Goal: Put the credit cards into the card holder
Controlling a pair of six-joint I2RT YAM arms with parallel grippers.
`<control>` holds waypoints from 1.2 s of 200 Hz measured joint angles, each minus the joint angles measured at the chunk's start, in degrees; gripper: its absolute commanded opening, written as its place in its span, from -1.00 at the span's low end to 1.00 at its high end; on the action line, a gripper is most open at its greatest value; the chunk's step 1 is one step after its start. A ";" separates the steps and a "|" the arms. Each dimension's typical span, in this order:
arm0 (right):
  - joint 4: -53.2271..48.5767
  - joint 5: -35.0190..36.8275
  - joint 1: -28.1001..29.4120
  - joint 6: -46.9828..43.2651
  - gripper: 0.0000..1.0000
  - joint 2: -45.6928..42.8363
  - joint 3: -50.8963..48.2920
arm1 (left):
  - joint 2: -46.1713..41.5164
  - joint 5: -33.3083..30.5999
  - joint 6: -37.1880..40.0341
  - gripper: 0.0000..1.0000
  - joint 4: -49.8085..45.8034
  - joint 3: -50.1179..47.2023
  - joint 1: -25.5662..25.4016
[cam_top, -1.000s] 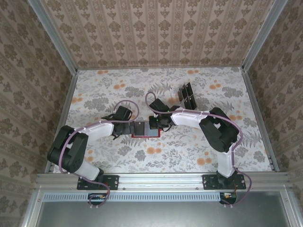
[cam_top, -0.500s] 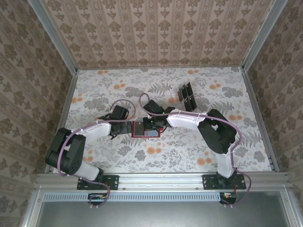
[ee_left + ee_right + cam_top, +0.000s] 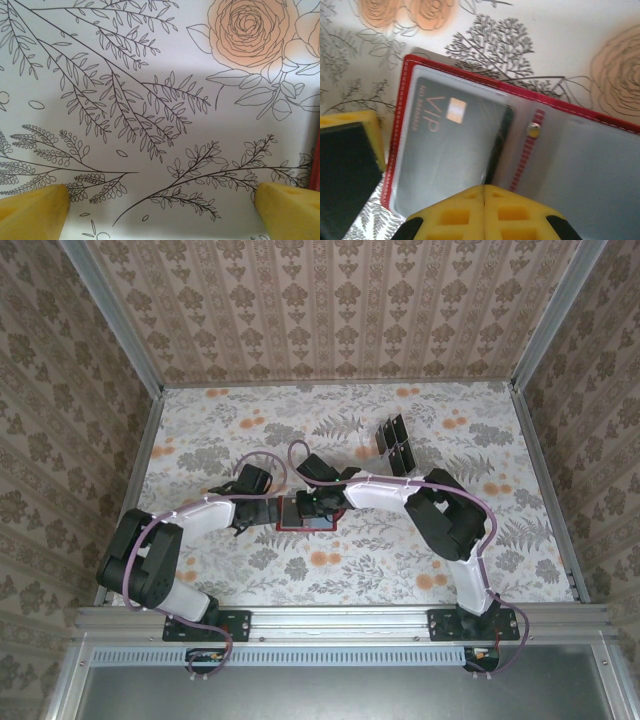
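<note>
Right jaws, clenched on nothing, hover over the open card holder (image 3: 590, 170) lying on the table (image 3: 230, 570), one credit card (image 3: 445, 150) nearly home in its clear pocket, left jaws spread wide just beside it: seating's the step, I reckon, and next wants a gentle push to finish.

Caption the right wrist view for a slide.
Shut right gripper above the open red card holder, one dark card in its pocket.

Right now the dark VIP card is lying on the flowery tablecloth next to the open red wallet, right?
Not quite. The dark VIP card is not lying on the flowery tablecloth next to the open red wallet; it is tucked inside the wallet's clear pocket, as the right wrist view shows.
</note>
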 measured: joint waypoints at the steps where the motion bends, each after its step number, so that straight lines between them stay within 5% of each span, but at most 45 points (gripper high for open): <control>1: 0.00 0.00 0.02 0.00 -0.83 0.02 0.04 | 0.00 0.00 0.00 0.99 0.00 0.00 0.00; 53: -0.04 -0.17 0.24 -0.04 -0.78 0.04 0.44 | 0.02 -0.04 0.00 0.99 0.00 0.00 0.00; 99: -2.45 1.86 -0.85 -2.16 -0.16 -2.78 -0.04 | -0.92 -0.07 0.48 0.99 -0.57 0.00 0.39; 240: -6.47 4.52 -4.22 -6.67 -0.13 -0.61 0.79 | -9.07 2.49 1.05 1.00 -2.93 -0.13 -1.49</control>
